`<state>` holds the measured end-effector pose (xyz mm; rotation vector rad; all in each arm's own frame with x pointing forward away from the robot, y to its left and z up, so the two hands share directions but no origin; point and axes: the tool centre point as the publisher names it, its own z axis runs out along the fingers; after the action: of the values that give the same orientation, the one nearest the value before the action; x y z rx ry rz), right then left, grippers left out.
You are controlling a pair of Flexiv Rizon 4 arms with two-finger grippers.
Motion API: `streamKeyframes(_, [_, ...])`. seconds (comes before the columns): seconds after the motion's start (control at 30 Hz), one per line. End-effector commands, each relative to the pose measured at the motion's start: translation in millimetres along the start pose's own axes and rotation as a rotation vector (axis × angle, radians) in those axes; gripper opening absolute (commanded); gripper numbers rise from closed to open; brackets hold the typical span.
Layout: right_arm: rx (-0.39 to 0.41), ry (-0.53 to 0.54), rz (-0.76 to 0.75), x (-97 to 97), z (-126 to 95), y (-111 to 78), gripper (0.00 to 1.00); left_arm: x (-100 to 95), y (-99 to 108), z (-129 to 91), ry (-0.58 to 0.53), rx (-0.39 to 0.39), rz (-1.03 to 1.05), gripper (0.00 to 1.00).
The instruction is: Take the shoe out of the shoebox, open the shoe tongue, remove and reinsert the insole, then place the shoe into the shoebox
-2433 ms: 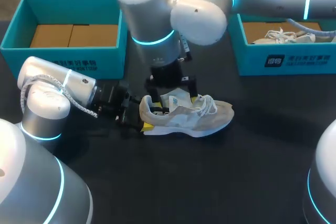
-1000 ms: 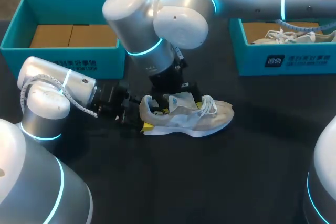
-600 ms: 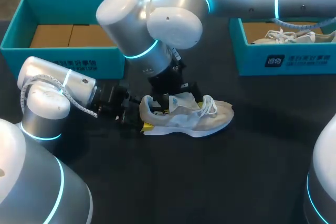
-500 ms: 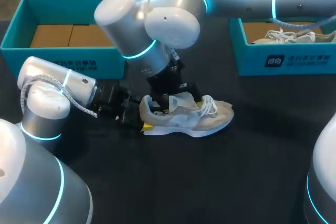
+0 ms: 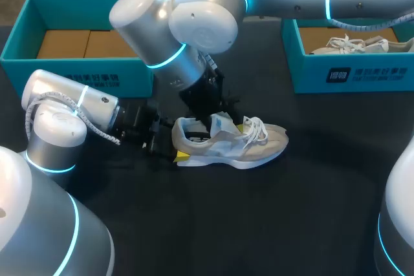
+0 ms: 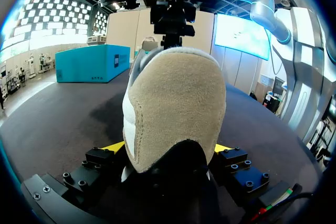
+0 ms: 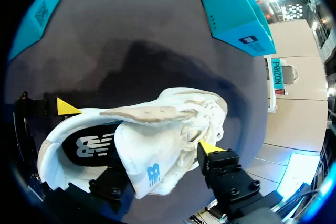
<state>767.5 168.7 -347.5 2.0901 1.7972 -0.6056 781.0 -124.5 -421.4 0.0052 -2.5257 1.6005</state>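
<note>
Beige suede-and-white sneaker [image 5: 233, 143] is lying on its sole on the black table [image 5: 291, 211], outside the box and near the front of the teal cardboard shoebox [image 5: 84, 72]. Left gripper [image 6: 168, 149] is clamping the heel, a yellow tip pressing on each side. Right gripper [image 7: 160, 163] is hanging over the shoe's opening, with the white padded tongue [image 7: 157, 150] standing raised against it — cannot tell whether it is pinching the tongue. Black insole [image 7: 86, 148] is showing inside.
</note>
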Motion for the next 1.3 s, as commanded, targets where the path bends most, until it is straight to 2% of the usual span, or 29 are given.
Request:
streamKeyframes(0.03, [-0.002,-0.006,0.006,-10.2,-5.9,0.1,0.39,-0.7,1.6,0.8,0.001,-0.002,0.000,0.16])
streamKeyframes(0.3, [-0.001,-0.002,0.018,-30.2,-6.0,4.2,0.32,-0.7,1.6,0.8,0.001,-0.002,0.000,0.07])
streamKeyframes(0.53, [0.024,-0.007,0.034,-49.6,0.2,7.7,0.24,-0.7,1.6,0.8,0.001,-0.002,0.000,0.04])
streamKeyframes(0.77, [0.032,-0.026,0.047,-66.1,8.1,13.5,0.26,-0.7,1.6,0.8,0.001,-0.002,0.000,0.04])
streamKeyframes(1.07, [0.043,-0.037,0.053,-76.6,17.1,20.2,0.27,-0.7,1.6,0.8,0.001,-0.002,0.000,0.04])
streamKeyframes(1.3, [0.055,-0.029,0.061,-81.1,25.5,21.7,0.22,-0.7,1.6,0.8,0.001,-0.002,0.000,0.04])
